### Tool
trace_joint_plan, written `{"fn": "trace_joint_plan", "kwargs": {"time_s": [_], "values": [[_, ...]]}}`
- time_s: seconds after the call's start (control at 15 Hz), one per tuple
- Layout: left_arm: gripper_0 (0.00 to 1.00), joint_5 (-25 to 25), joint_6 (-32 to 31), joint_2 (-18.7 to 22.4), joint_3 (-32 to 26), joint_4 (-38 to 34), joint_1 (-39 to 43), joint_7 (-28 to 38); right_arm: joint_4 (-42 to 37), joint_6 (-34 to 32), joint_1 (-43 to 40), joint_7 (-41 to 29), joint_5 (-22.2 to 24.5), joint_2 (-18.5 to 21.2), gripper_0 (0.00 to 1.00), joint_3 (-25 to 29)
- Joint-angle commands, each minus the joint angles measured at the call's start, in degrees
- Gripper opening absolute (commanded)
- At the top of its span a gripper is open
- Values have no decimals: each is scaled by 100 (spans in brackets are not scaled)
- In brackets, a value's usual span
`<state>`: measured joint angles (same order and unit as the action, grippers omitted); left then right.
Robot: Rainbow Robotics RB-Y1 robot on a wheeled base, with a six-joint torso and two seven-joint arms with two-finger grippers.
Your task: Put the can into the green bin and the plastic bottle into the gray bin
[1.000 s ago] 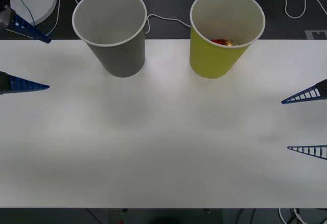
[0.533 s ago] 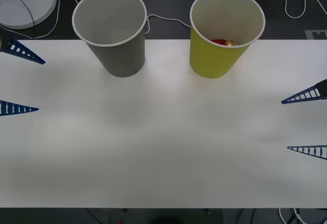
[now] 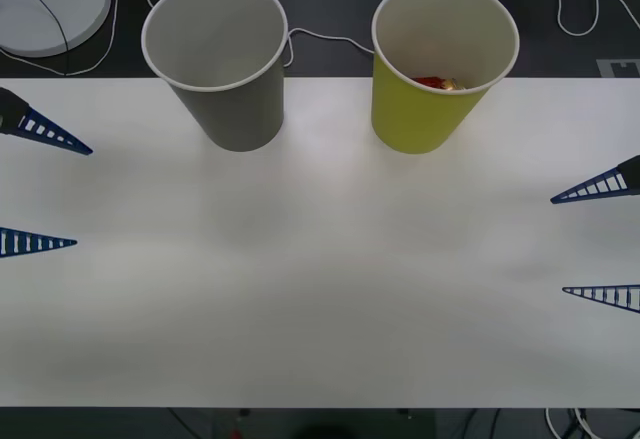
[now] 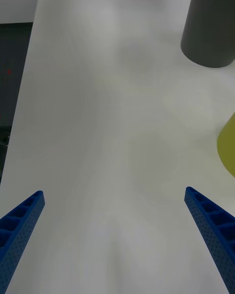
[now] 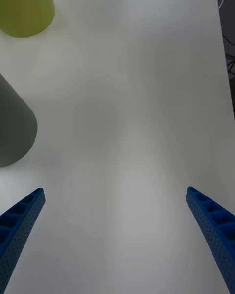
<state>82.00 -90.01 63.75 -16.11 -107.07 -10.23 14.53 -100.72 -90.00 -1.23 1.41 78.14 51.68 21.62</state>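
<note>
A: Where's the can [image 3: 436, 82]?

B: Already inside the green bin [image 3: 420, 109]. A sliver of red-orange with a glint of gold shows low against the far inner wall, below the white rim. The bin stands upright near the back edge of the table [image 3: 320, 289], at about one o'clock from the table's middle.

A: And the plastic bottle?

B: I can't point to one. The gray bin [image 3: 235, 104] stands at about eleven o'clock, well apart from the green one, and its pale inside is too steeply angled for me to see the bottom. If the bottle is in there, it's hidden.

A: What are the arms doing?

B: The left gripper [image 3: 68, 195] sits at nine o'clock, at the table's left edge, its blue ribbed fingers spread wide and holding nothing. The right gripper [image 3: 558, 245] is at three o'clock, at the right edge, also spread wide and empty. The wrist views agree: each pair of fingers stands far apart over bare tabletop, with the bins well ahead.

A: So which step is this?

B: I judge the can done. With no bottle on the table and both grippers empty at the sides, the job looks finished or close to it.

A: Next move?

B: Probably just confirming the bottle lies in the gray bin. If it doesn't, it must be found before any reach.
</note>
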Motion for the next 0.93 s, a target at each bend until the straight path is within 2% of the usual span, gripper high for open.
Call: {"fn": "trace_joint_plan", "kwargs": {"time_s": [0.07,0.47,0.93], "values": [[100,27,1,-11,-6,10,30,-82,0,0,0,0,0,0,100,0],[100,291,1,-196,3,10,38,-179,0,0,0,0,0,0,100,0],[100,300,1,-196,3,19,38,-187,0,0,0,0,0,0,100,0]]}}
